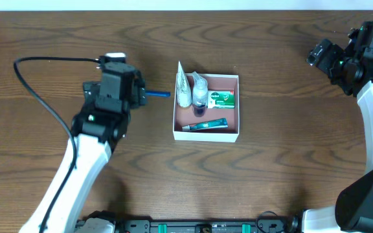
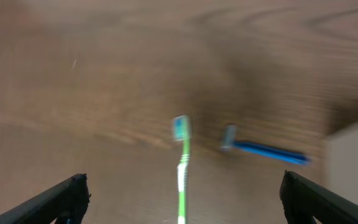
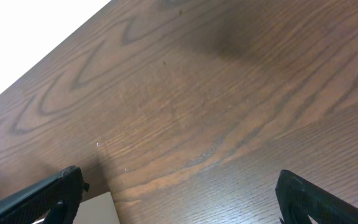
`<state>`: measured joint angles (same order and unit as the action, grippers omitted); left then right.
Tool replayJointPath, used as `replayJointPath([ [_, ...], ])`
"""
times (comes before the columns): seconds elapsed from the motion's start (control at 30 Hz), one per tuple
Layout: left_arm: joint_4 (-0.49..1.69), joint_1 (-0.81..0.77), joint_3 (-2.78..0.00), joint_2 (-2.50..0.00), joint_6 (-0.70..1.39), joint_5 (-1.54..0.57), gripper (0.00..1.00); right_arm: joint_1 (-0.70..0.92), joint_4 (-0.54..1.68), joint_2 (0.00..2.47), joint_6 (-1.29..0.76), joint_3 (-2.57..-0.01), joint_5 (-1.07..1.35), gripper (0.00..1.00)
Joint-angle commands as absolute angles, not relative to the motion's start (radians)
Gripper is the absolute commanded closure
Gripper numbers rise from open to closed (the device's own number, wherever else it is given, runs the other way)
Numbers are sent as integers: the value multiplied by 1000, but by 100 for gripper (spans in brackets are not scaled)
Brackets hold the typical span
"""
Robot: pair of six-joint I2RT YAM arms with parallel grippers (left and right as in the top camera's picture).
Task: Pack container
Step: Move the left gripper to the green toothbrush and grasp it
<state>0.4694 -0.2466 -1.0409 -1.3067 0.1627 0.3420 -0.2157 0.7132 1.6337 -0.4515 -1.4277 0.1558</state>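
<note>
The container, a square shallow box with white walls and a pink inside, sits mid-table. It holds two white pouches, a green-and-white soap box and a toothpaste tube. A blue razor lies just left of it. My left gripper is open above the table left of the razor. In the blurred left wrist view a green toothbrush lies between the open fingers, the razor to its right and the container's wall at the far right. My right gripper is open and empty at the far right.
The right wrist view shows bare wood between the open fingers and a pale corner at the bottom left. The left arm's black cable loops over the table's left side. The table's far edge runs along the top.
</note>
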Motion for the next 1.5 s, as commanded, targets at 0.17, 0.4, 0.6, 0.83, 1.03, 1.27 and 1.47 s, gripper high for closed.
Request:
replayJointPath([
  [0.17, 506, -122, -1047, -1526, 253, 156, 2, -222, 712, 1620, -440, -1443, 149, 1],
  [0.4, 566, -90, -1047, -1623, 265, 85, 2, -222, 711, 1620, -440, -1443, 149, 1],
  [0.6, 583, -90, -1047, -1646, 264, 85, 2, -222, 712, 1620, -440, -1443, 149, 1],
  [0.83, 560, -70, -1047, -1652, 264, 85, 1, -222, 712, 1620, -440, -1443, 149, 1],
  [1.03, 536, -31, -1047, -1709, 263, 83, 1, -221, 712, 1620, -440, -1443, 149, 1],
  [1.27, 477, -27, -1047, -1779, 211, -19, 1, -221, 711, 1620, -440, -1443, 149, 1],
  [1.47, 435, -27, -1047, -1790, 186, -15, 1, -222, 712, 1620, -440, -1443, 149, 1],
])
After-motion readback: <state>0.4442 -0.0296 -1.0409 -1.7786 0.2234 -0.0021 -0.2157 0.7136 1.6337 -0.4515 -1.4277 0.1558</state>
